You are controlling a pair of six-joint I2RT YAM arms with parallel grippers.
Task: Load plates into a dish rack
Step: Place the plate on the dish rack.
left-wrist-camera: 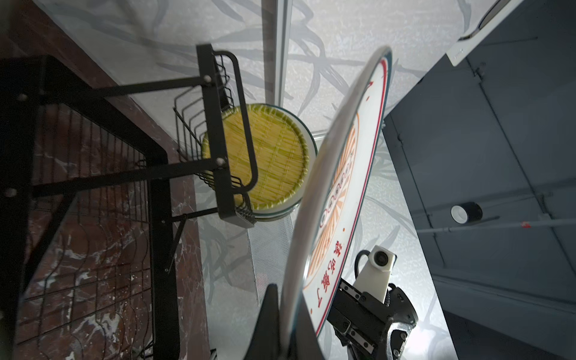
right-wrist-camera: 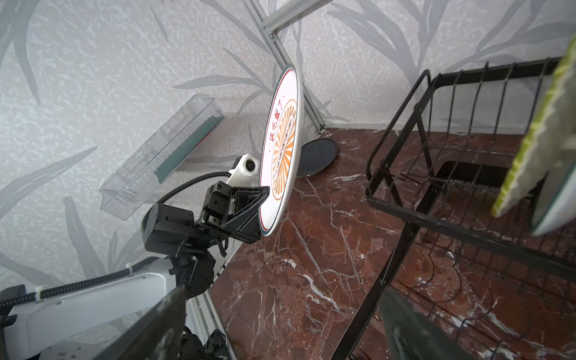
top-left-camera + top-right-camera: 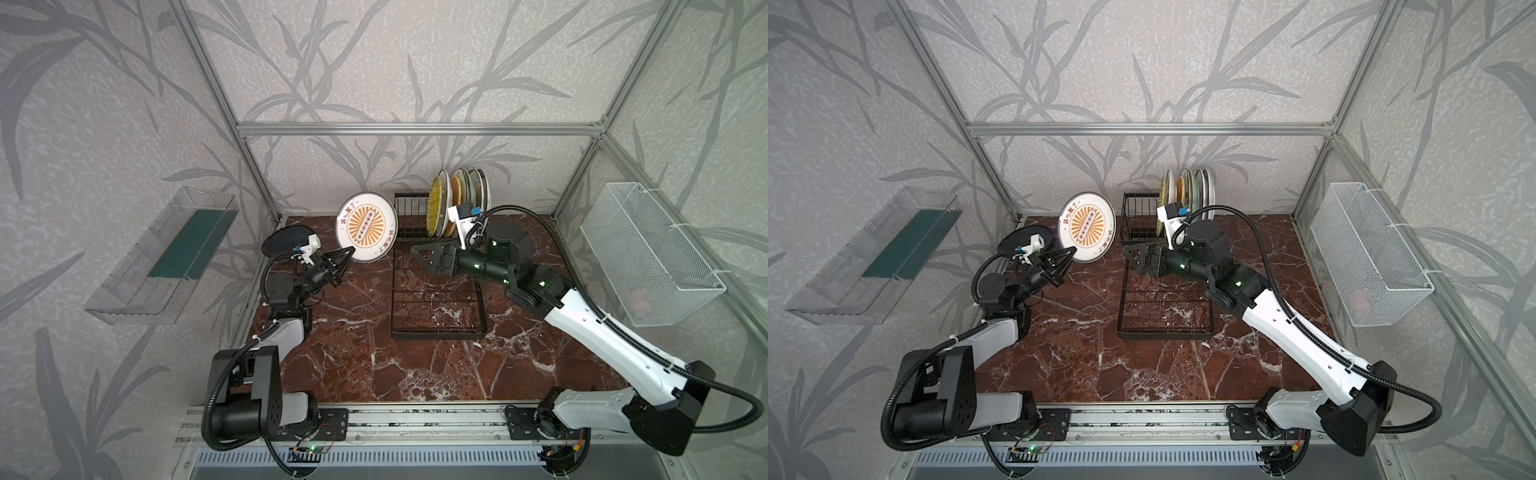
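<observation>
A white plate with an orange sunburst [image 3: 365,226] [image 3: 1087,226] hangs upright in the air, left of the dish rack [image 3: 436,328] [image 3: 1163,330]. My left gripper [image 3: 351,250] [image 1: 288,311] is shut on its lower rim; the plate [image 1: 343,187] [image 2: 282,149] shows in both wrist views. Several plates [image 3: 457,199] stand in the rack's raised section, the leftmost a yellow woven one [image 1: 268,156]. My right gripper [image 3: 419,257] [image 2: 280,311] hovers open over the rack's flat tray, holding nothing and pointing toward the held plate. A black plate [image 3: 286,241] [image 2: 316,156] lies in the back left corner.
A clear plastic bin [image 3: 166,253] hangs on the left wall and a white mesh basket [image 3: 648,253] on the right wall. Aluminium frame posts stand at the back corners. The rack's empty left slots [image 3: 409,216] face the held plate.
</observation>
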